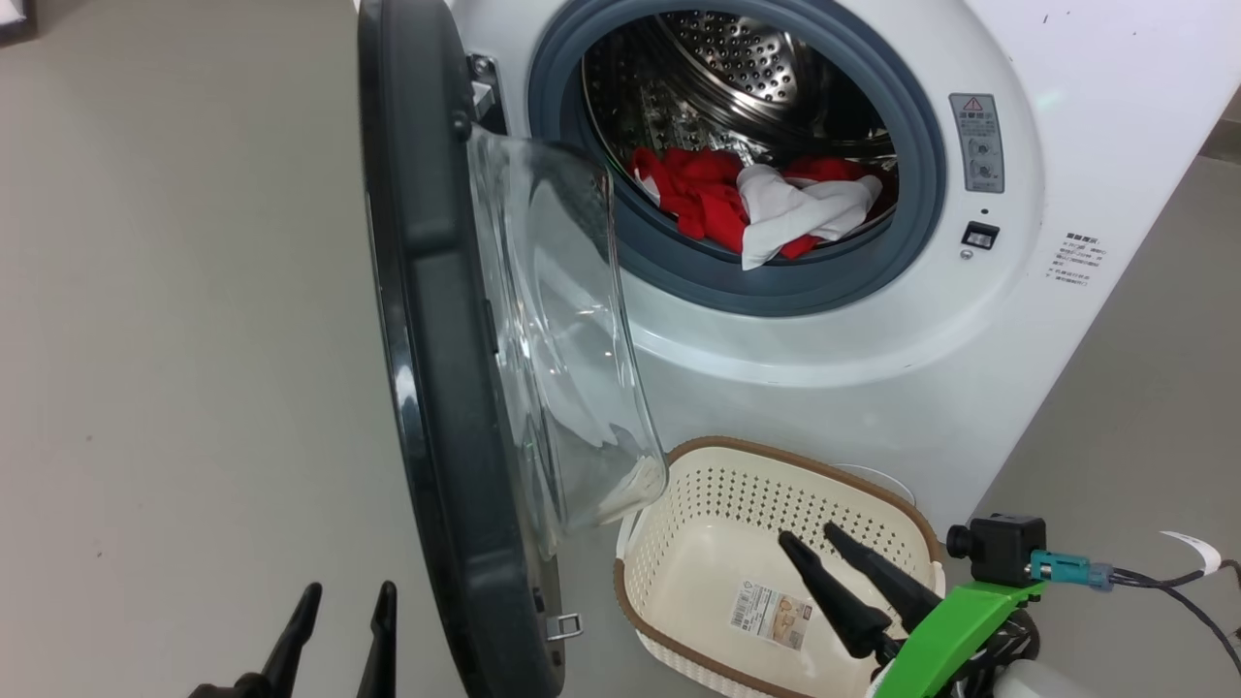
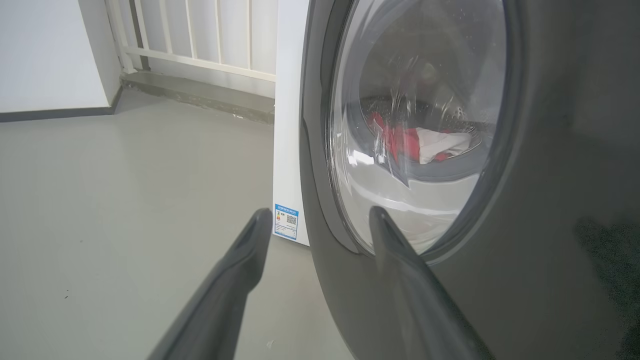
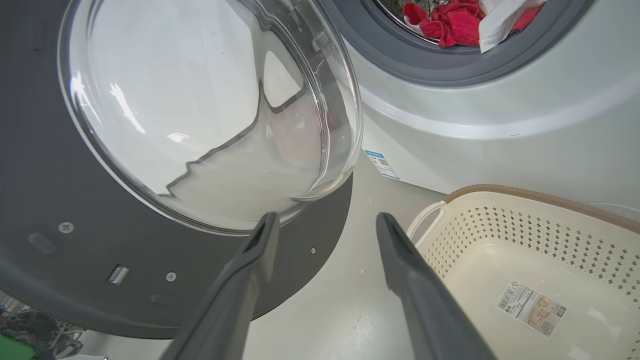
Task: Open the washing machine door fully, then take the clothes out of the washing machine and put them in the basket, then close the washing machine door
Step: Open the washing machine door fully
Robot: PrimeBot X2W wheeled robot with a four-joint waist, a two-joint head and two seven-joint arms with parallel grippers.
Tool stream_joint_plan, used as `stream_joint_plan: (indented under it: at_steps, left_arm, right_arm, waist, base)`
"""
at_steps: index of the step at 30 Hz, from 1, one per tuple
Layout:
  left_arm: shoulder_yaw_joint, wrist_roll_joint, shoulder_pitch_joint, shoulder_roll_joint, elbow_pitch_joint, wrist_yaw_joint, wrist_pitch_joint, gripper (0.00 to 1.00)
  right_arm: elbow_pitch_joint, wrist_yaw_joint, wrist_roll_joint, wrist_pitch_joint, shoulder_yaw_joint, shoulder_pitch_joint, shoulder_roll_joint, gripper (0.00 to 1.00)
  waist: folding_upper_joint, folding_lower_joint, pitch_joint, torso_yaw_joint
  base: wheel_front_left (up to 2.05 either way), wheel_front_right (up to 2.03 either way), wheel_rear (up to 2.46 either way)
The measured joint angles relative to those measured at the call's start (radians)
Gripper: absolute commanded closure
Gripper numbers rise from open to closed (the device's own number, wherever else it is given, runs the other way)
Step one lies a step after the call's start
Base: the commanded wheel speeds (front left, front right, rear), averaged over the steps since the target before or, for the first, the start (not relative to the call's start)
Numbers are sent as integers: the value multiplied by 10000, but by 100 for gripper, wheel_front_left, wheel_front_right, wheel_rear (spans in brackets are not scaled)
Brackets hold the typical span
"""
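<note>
R gripper (image 1: 807, 533) hangs over the basket (image 1: 717, 504), fingers spread, nothing betw. them. Under its tips is the basket bottom with a label sticker (image 1: 773, 613). In the wrist view, a strip of bare floor (image 3: 345, 300) runs ahead betw. the R fingers. The basket rim is on the right of this strip and the door's lower edge on the left, so there is free room.

L gripper (image 1: 349, 591) is low on the outer side of the door (image 1: 436, 339), also spread and holding nothing. In the L wrist view the door's dark rim stands just ahead of the right finger; if they touch, I cannot tell. To the left of the L gripper the grey floor is wide open.

The door stands edge-on betw. both grippers, approx. square to the washer (image 1: 853, 339). Its glass bowl (image 1: 562, 339) bulges toward the R gripper and ends near the basket's corner, apart from it.

Farther, above the R gripper, the clothes (image 1: 737, 199) lie at the drum mouth, red ones with a white one hanging over the grey ring.

Beyond the L gripper there is a blue sticker (image 2: 285, 221) low on the washer side, then a pale railing (image 2: 200, 35) and a white wall (image 2: 45, 50).
</note>
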Motion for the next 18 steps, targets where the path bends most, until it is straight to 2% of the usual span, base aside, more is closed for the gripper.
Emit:
stream_joint_plan:
  at_steps: [3,8,18]
  left_arm:
    - [59,0,38,0,36,0,0,0]
    - [98,10,179,0,38,0,0,0]
    - [94,105,182,-2,36,-4,0,0]
  right_arm:
    - [439,2,-759,-198,-148,-7,23,0]
    - [508,2,-2685,-209,-1559,52,357,0]
    - [-182,2,-5768,-211,-4205,1447,1386,0]
  waist:
    - [0,-1,-36,-44]
    - [0,0,-69,-108]
    - [0,0,-111,-107]
  base:
    - [0,0,0]
    - [0,0,0]
    - [0,0,0]
